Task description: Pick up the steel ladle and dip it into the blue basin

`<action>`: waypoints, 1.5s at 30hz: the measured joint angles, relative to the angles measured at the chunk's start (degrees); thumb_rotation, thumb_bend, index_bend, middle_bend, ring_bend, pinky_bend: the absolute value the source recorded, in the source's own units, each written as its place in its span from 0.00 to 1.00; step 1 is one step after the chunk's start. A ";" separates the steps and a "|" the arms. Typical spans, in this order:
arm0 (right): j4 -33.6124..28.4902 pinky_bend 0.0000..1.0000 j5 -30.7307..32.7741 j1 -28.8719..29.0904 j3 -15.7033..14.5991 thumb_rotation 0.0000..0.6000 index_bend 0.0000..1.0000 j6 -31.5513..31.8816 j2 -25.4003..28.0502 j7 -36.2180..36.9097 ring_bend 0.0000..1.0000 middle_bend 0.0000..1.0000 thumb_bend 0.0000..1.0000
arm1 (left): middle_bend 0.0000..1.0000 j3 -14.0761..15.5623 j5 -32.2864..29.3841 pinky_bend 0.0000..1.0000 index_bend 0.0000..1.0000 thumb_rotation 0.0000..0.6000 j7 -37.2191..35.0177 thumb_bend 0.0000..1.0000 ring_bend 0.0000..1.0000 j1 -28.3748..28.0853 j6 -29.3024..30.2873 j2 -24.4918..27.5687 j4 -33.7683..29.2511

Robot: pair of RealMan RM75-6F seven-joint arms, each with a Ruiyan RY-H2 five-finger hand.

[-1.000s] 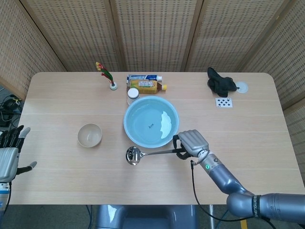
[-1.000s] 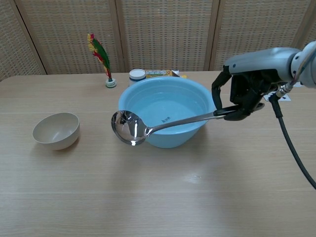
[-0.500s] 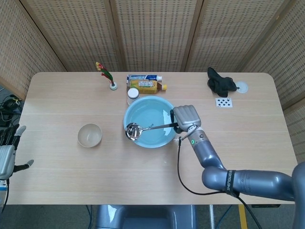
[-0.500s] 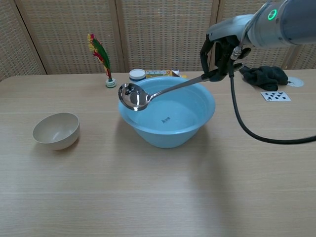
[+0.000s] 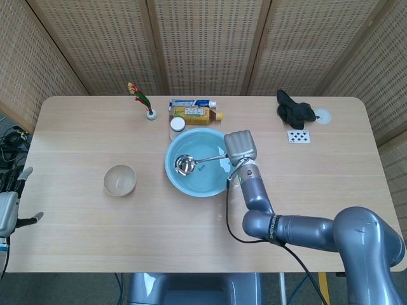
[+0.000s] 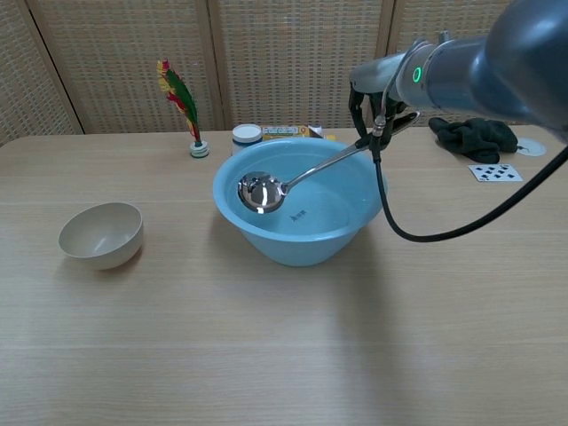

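At the far left edge of the head view, the left hand [image 5: 9, 213] waits beside the table [image 5: 82, 241], holding nothing, with its fingers apart; it has no part in this step and is best kept there. On the table, well left of the basin, stands a small beige bowl [image 6: 101, 234], and behind it near the back a small stand with a red and green feather [image 6: 179, 96]; both are well away from the ladle's path. In the middle is the blue basin [image 6: 232, 223], with a white-capped jar [image 6: 247, 135] and bottles [image 5: 194, 112] lying just behind its far rim. The steel ladle [image 6: 293, 181] is inside the rim of the basin, its cup low on the left part of the inside and its handle rising to the right over the right rim. From these views I cannot tell if the cup touches the basin's floor or hangs a little above it. The right hand [image 6: 380, 98] grips the end of the handle, fingers closed around it, above and just right of the basin's right rim. To do the dip well, I think the hand should go down gently, so that the cup sinks toward the middle and the handle does not press on the rim, because a hard push there could tip or slide the basin. The grip should be kept firm, since a thin polished handle can easily turn in the fingers. To the right, a black cloth [image 6: 470, 138] and a playing card [image 6: 496, 172] lie well apart from the work.
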 measured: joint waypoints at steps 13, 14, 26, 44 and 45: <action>11.35 1.00 -9.94 -2.21 -3.68 1.00 0.81 2.79 -6.23 -6.38 1.00 1.00 0.79 | 0.00 -0.04 -0.48 0.00 0.00 1.00 -0.21 0.00 0.00 -0.44 -0.56 -0.08 0.38; 11.64 1.00 -10.45 -2.43 -3.93 1.00 0.81 2.80 -6.42 -6.88 1.00 1.00 0.80 | 0.00 -0.01 -0.47 0.00 0.00 1.00 -0.18 0.00 0.00 -0.45 -0.55 -0.09 0.39; 14.55 1.00 -14.23 -5.01 -4.58 1.00 0.82 2.28 -9.18 -11.08 1.00 1.00 0.81 | 0.00 0.07 -0.58 0.00 0.00 1.00 0.05 0.00 0.00 -0.50 -0.38 -0.24 0.47; 12.48 1.00 -12.61 -6.32 -0.49 1.00 0.83 3.06 -10.73 -17.72 1.00 1.00 0.81 | 0.00 0.04 -1.01 0.00 0.00 1.00 -0.46 0.00 0.00 -0.59 -0.61 -0.12 0.60; 12.05 1.00 -12.10 -6.41 0.00 1.00 0.83 3.13 -10.69 -17.82 1.00 1.00 0.81 | 0.00 0.05 -0.95 0.00 0.00 1.00 -0.46 0.00 0.00 -0.60 -0.60 -0.08 0.58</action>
